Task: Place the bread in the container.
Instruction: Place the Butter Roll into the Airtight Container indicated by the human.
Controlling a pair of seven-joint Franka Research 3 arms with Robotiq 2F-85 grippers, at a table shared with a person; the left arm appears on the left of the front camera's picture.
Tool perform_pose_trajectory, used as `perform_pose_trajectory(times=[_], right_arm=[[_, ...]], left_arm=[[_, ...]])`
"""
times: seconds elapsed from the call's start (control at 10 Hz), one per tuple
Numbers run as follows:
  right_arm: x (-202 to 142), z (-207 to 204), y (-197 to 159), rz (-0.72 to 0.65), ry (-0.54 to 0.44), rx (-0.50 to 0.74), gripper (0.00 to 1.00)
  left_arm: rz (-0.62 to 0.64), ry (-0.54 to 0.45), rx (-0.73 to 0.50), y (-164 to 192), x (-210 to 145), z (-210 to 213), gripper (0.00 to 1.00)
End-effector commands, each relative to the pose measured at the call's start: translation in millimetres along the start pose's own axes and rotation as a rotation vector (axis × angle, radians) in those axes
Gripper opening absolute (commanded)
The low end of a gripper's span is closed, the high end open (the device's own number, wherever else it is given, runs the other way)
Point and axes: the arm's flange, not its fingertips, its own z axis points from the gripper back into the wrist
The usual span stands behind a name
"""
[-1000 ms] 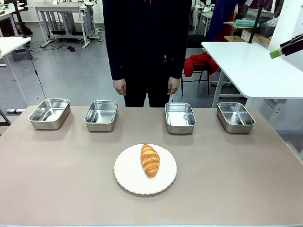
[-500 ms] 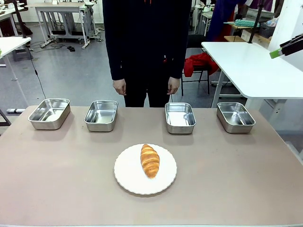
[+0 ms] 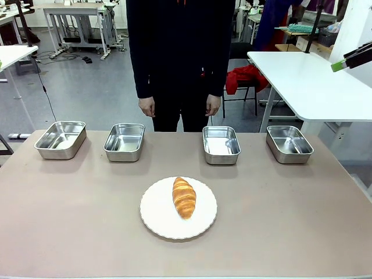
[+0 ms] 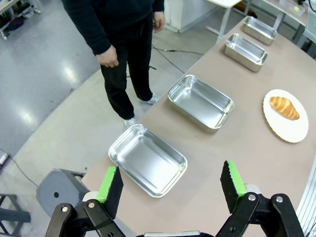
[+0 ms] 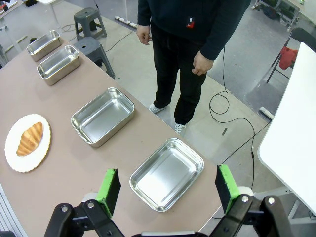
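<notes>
Croissant (image 3: pixel 184 197) lies on the white plate (image 3: pixel 154 218), lower centre; four steel pans (image 3: pixel 221 143) line up above. Left gripper (image 4: pixel 170 166) and right gripper (image 5: pixel 167 169) stand wide, empty.

The four pans (image 3: pixel 221 144) along the far edge are polished bare metal, bright enough to mirror the lights, and they stand on a table (image 3: pixel 70 226) of dull, smooth, matt brown. The croissant (image 3: pixel 184 197) has a lightly glossy, ridged crust and lies on a smooth white plate (image 3: pixel 157 218). The left gripper (image 4: pixel 169 170) is dull black with matt green pads (image 4: pixel 107 183), and the person's dark top (image 3: pixel 180 46) looks like soft cloth.
</notes>
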Motion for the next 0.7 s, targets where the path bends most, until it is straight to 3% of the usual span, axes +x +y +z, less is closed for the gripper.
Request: perform_pose_trajectory(times=[0.0,0.6], right_arm=[[0.1,0.6,-0.1,-0.003,-0.004,-0.001,1.0],[0.1,0.6,-0.1,-0.003,-0.004,-0.001,1.0]], left_arm=[[-0.013,-0.001,-0.002,-0.1,0.9,-0.3,1.0],[-0.013,-0.001,-0.002,-0.1,0.9,-0.3,1.0]])
